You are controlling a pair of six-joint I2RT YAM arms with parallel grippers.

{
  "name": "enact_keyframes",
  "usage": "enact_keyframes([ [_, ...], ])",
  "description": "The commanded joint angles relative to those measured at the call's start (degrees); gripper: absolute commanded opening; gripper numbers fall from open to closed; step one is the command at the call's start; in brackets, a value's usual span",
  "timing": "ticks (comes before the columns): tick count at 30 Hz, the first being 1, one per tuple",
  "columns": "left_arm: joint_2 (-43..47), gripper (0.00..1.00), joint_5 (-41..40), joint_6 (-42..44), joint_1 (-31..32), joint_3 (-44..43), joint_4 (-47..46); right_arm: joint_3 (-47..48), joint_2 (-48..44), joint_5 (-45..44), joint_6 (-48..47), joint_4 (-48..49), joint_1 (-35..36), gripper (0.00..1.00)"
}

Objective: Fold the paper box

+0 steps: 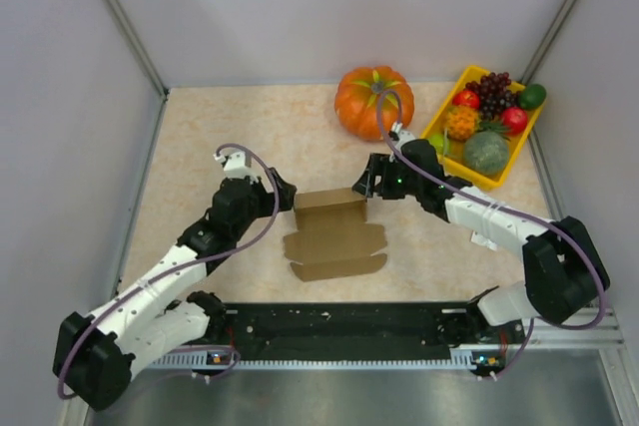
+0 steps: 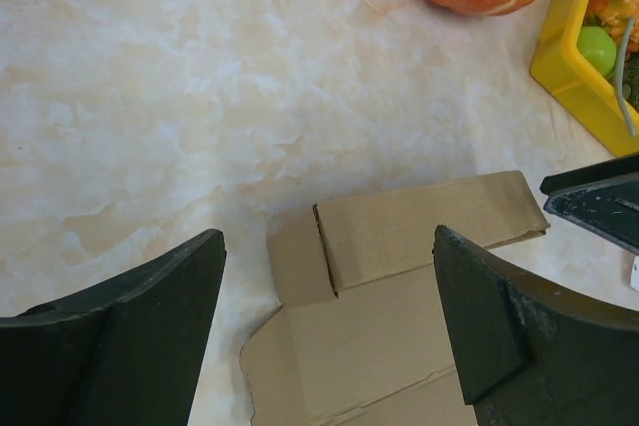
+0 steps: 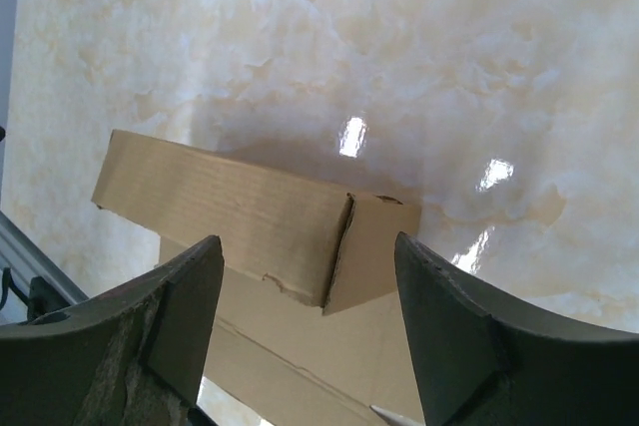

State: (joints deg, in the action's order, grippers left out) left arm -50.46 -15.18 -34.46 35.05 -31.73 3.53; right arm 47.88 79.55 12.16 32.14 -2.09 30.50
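Observation:
The paper box [image 1: 334,236] is plain brown cardboard lying partly folded in the middle of the table, its far wall raised and its near flaps flat. My left gripper [image 1: 287,194] hovers at the box's far left corner, open and holding nothing. In the left wrist view the raised wall and its side flap [image 2: 399,236] lie ahead of the spread jaws of the left gripper [image 2: 327,236]. My right gripper [image 1: 366,183] is at the far right corner. In the right wrist view the right gripper [image 3: 308,241] is open, and the box's corner flap [image 3: 369,236] stands between the fingers, clear of both.
An orange pumpkin [image 1: 373,102] sits at the back, with a yellow tray [image 1: 440,112] of plastic fruit to its right. Side walls close in the table. A black rail [image 1: 339,321] runs along the near edge between the arm bases.

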Motion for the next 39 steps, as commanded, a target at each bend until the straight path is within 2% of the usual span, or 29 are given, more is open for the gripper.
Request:
enact_keyframes([
  [1,-7.7,0.82,23.5,-2.4,-9.0,-3.3,1.3,-0.7,1.7,2.1,-0.9,5.6,-0.4,0.68],
  [3,-13.1,0.77,29.4,-3.7,-11.4,-3.2,-3.0,-2.3,2.3,2.9,-1.0,8.5,-0.7,0.68],
  [4,-14.3,0.71,33.0,-4.1,-12.7,-2.9,-5.6,-2.6,2.4,3.1,-0.8,8.9,-0.8,0.67],
  [5,-15.5,0.69,34.0,-4.4,-13.2,-2.6,-7.0,-3.2,2.5,3.3,-0.7,9.6,-1.1,0.66],
  [12,-22.2,0.53,35.0,-4.9,-14.0,0.7,-13.3,-6.6,4.8,6.1,-1.0,15.0,-2.3,0.52],
  [17,-22.7,0.44,32.9,-4.9,-14.0,3.9,-15.2,-11.6,5.7,5.8,-0.6,19.5,-2.9,0.36],
  [19,-22.0,0.42,32.3,-3.8,-14.0,4.5,-15.1,-12.4,5.5,5.6,-0.8,20.3,-2.9,0.34],
  [20,-21.6,0.43,32.3,-3.3,-14.0,4.5,-14.3,-12.4,5.4,5.9,-0.9,20.1,-3.0,0.36],
  [22,-19.9,0.57,32.5,-1.9,-14.0,3.9,-12.9,-11.1,4.4,6.7,-1.6,17.9,-3.1,0.45],
  [23,-19.2,0.62,32.1,-0.3,-14.0,2.6,-10.2,-9.1,3.6,7.0,-2.0,14.4,-3.1,0.57],
  [25,-16.6,0.76,30.5,2.3,-14.0,1.1,-7.3,-6.4,0.5,5.4,-3.6,8.0,-3.2,0.66],
  [26,-15.6,0.78,30.1,3.2,-14.0,-0.4,-5.7,-3.4,-0.4,4.4,-4.5,0.4,-3.2,0.72],
  [30,-11.6,0.82,28.3,7.7,-14.0,-4.9,3.6,1.6,-6.1,-8.1,-8.2,-17.4,-3.1,0.84],
  [32,-10.9,0.84,28.0,8.8,-13.9,-6.8,5.9,-0.1,-10.0,-10.9,-7.4,-21.0,-3.3,0.89],
  [35,-8.4,0.82,28.6,8.5,-14.0,-6.3,6.4,-5.7,-15.7,-9.5,-3.1,-22.8,-3.4,0.90],
  [37,-6.5,0.80,29.8,8.0,-13.9,-5.5,5.8,-8.9,-18.1,-5.2,1.3,-22.6,-3.4,0.90],
  [39,-5.2,0.75,33.3,7.5,-13.9,-5.2,5.3,-14.2,-20.3,0.7,3.4,-21.8,-3.4,0.85],
])
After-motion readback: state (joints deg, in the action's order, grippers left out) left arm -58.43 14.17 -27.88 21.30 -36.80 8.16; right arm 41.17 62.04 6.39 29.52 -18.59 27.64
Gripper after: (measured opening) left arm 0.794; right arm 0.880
